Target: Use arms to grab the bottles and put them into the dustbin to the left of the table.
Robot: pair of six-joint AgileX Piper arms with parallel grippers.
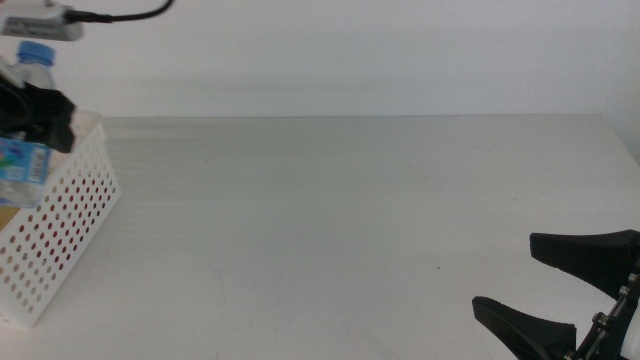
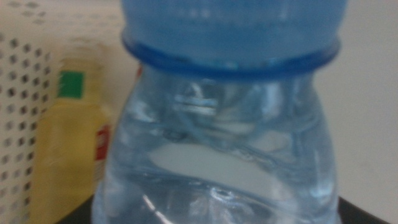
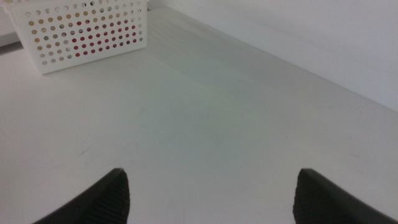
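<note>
Your left gripper clamps the water bottle over the bin; yellow bottle and something red already lie inside. Only release remains. Right gripper waits, fingers wide, empty.

You have the small clear water bottle with a blue cap upright above the white perforated plastic basket at the table's far left. Inside the basket, the yellow-drink bottle with a green-white label lies by the holed wall, something red showing beside it.
</note>
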